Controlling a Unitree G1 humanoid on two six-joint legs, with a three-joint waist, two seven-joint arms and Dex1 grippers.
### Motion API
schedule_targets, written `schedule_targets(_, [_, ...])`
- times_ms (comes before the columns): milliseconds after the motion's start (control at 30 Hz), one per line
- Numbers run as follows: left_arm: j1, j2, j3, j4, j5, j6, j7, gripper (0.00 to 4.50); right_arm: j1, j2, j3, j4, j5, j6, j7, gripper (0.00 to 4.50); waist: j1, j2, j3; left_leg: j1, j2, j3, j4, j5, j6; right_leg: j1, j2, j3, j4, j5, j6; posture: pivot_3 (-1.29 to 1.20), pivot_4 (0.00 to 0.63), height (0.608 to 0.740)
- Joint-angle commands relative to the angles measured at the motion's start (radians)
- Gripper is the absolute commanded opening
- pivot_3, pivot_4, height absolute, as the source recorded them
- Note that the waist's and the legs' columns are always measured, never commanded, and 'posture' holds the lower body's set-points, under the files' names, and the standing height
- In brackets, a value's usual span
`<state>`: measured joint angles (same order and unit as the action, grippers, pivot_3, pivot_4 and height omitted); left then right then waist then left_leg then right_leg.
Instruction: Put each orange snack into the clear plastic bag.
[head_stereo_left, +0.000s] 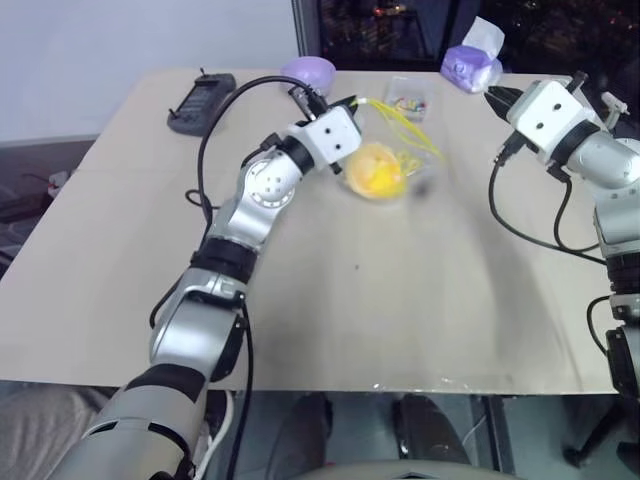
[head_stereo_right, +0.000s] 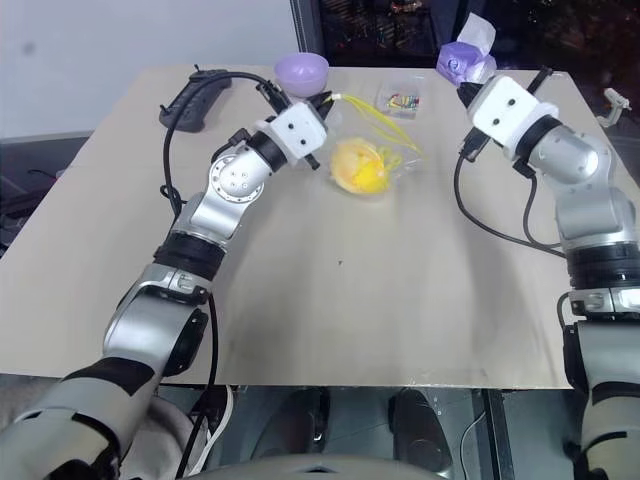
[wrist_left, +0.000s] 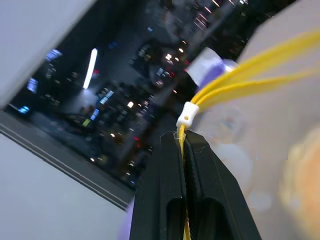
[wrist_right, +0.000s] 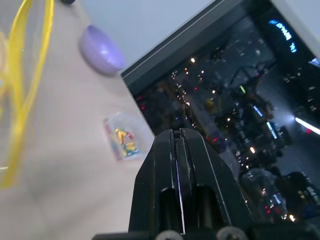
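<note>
I have the left gripper (wrist_left: 186, 142) clamped tight on the yellow zip strip (wrist_left: 240, 80) of the clear plastic bag (head_stereo_left: 400, 150), its two black fingers pressed together on the strip just below the white slider (wrist_left: 188, 114). The bag hangs from that grip above the far middle of the table (head_stereo_left: 330, 300), and the orange snack (head_stereo_left: 373, 170) sits inside it, sagging at the bottom of the plastic.

My right gripper (wrist_right: 178, 137) is fully closed with nothing between its fingers, held up over the far right of the table, well apart from the bag.

Beyond the bag I see the lilac bowl (head_stereo_right: 301, 71) at the far edge, the small clear box (head_stereo_right: 399, 99) of colourful bits to its right, and a purple tissue pack (head_stereo_right: 465, 62) farther right. A black device (head_stereo_left: 200, 102) lies far left.
</note>
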<state>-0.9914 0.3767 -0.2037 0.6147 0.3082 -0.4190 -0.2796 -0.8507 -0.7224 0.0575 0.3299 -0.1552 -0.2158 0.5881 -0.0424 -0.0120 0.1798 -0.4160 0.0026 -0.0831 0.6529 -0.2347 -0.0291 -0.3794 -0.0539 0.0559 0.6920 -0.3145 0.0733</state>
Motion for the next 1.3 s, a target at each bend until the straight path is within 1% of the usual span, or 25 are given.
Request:
schedule_targets(33, [0.105, 0.018, 0.002, -0.102, -0.059, -0.028, -0.085, 0.0, 0.078, -0.026, -0.029, -0.124, 0.088, 0.087, 0.105, 0.06, 0.0, 0.0, 0.0, 0.0, 0.0, 0.0, -0.001, 0.0, 0.0, 0.0, 0.0, 0.0, -0.001, 0.0, 0.0, 0.0, 0.15, 0.74])
schedule_targets(100, [0.224, 0.041, -0.01, -0.213, -0.09, -0.009, -0.152, 0.0, 0.168, -0.033, -0.03, -0.239, 0.156, 0.184, 0.173, 0.06, -0.001, 0.0, 0.0, -0.001, 0.0, 0.0, -0.001, 0.0, 0.0, 0.0, 0.0, 0.0, -0.001, 0.0, 0.0, 0.0, 0.15, 0.74])
schedule_targets(167, [0.331, 0.059, -0.004, -0.332, -0.135, 0.051, -0.218, 0.0, 0.242, -0.042, -0.031, -0.343, 0.206, 0.274, 0.219, 0.06, -0.002, 0.0, 0.0, 0.0, 0.0, 0.0, -0.001, 0.0, 0.0, 0.0, 0.0, 0.0, 0.001, 0.0, 0.0, 0.0, 0.15, 0.74])
schedule_targets(267, [0.436, 0.074, 0.009, -0.477, -0.178, 0.13, -0.276, 0.0, 0.298, -0.049, -0.036, -0.453, 0.253, 0.379, 0.257, 0.06, 0.001, 0.0, 0.0, -0.001, 0.0, -0.001, -0.001, 0.0, 0.0, -0.002, 0.0, 0.001, 0.0, 0.0, 0.0, 0.0, 0.15, 0.74])
schedule_targets(367, [0.484, 0.075, 0.019, -0.563, -0.192, 0.192, -0.296, 0.0, 0.306, -0.029, -0.03, -0.547, 0.3, 0.479, 0.265, 0.06, 0.006, 0.0, 0.0, 0.0, 0.0, -0.002, 0.002, -0.002, 0.004, 0.0, 0.0, -0.001, 0.004, 0.0, 0.0, 0.0, 0.15, 0.74])
schedule_targets(433, [0.498, 0.068, 0.016, -0.602, -0.192, 0.228, -0.299, 0.0, 0.275, 0.009, 0.002, -0.597, 0.309, 0.52, 0.248, 0.06, 0.005, 0.0, 0.0, 0.003, 0.0, -0.003, 0.003, -0.003, 0.004, 0.003, 0.0, -0.002, 0.004, 0.0, 0.0, 0.0, 0.15, 0.74])
schedule_targets(533, [0.493, 0.058, 0.008, -0.626, -0.189, 0.246, -0.302, 0.0, 0.222, 0.068, 0.067, -0.617, 0.263, 0.493, 0.228, 0.06, 0.0, 0.0, 0.0, 0.003, 0.0, -0.004, 0.004, -0.003, 0.004, 0.003, 0.001, -0.002, 0.005, 0.0, 0.0, 0.0, 0.15, 0.74])
schedule_targets(633, [0.479, 0.051, 0.009, -0.628, -0.183, 0.252, -0.302, 0.0, 0.192, 0.099, 0.132, -0.6, 0.212, 0.412, 0.244, 0.06, 0.001, 0.0, 0.0, 0.002, 0.0, -0.004, 0.004, -0.003, 0.004, 0.002, 0.001, -0.002, 0.004, 0.0, 0.0, 0.0, 0.15, 0.74])
schedule_targets(733, [0.471, 0.054, 0.01, -0.625, -0.178, 0.247, -0.306, 0.0, 0.167, 0.115, 0.174, -0.556, 0.165, 0.34, 0.247, 0.9, 0.004, 0.0, 0.0, 0.0, 0.0, -0.004, 0.004, -0.002, 0.004, 0.002, 0.001, -0.003, 0.003, 0.0, 0.0, 0.0, 0.15, 0.74])
schedule_targets(767, [0.469, 0.055, 0.01, -0.625, -0.178, 0.246, -0.308, 0.0, 0.158, 0.123, 0.186, -0.543, 0.156, 0.328, 0.25, 1.44, 0.005, 0.0, 0.0, 0.0, 0.0, -0.004, 0.004, -0.002, 0.004, 0.002, 0.0, -0.003, 0.002, 0.0, 0.0, 0.0, 0.15, 0.74])
schedule_targets(800, [0.467, 0.056, 0.01, -0.626, -0.178, 0.243, -0.309, 0.0, 0.151, 0.13, 0.197, -0.531, 0.146, 0.314, 0.254, 1.85, 0.004, 0.0, 0.0, 0.0, 0.0, -0.004, 0.004, -0.002, 0.004, 0.002, 0.0, -0.003, 0.002, 0.0, 0.0, 0.0, 0.15, 0.74])
schedule_targets(833, [0.464, 0.058, 0.01, -0.626, -0.178, 0.24, -0.311, 0.0, 0.141, 0.134, 0.209, -0.516, 0.127, 0.293, 0.254, 2.43, 0.003, 0.0, 0.0, 0.0, 0.0, -0.004, 0.004, -0.002, 0.004, 0.002, 0.0, -0.003, 0.002, 0.0, 0.0, 0.0, 0.15, 0.74])
schedule_targets(867, [0.461, 0.062, 0.01, -0.625, -0.176, 0.235, -0.313, 0.0, 0.129, 0.14, 0.224, -0.498, 0.108, 0.266, 0.254, 2.79, 0.003, 0.0, 0.0, 0.0, 0.0, -0.004, 0.004, -0.002, 0.004, 0.002, 0.0, -0.003, 0.003, 0.0, 0.0, 0.0, 0.15, 0.74])
schedule_targets(967, [0.446, 0.079, 0.003, -0.62, -0.157, 0.215, -0.32, 0.0, 0.094, 0.147, 0.262, -0.437, 0.042, 0.177, 0.255, 2.79, 0.001, 0.0, 0.0, 0.001, 0.0, -0.004, 0.004, -0.002, 0.004, 0.001, 0.001, -0.003, 0.003, 0.0, 0.0, 0.0, 0.15, 0.74])
schedule_targets(1300, [0.443, 0.135, 0.0, -0.628, -0.102, 0.177, -0.331, 0.0, 0.025, 0.163, 0.31, -0.285, -0.059, -0.01, 0.263, 2.79, 0.001, 0.0, 0.0, 0.001, 0.0, -0.004, 0.004, -0.002, 0.004, 0.001, 0.001, -0.003, 0.003, 0.0, 0.0, 0.0, 0.15, 0.74])
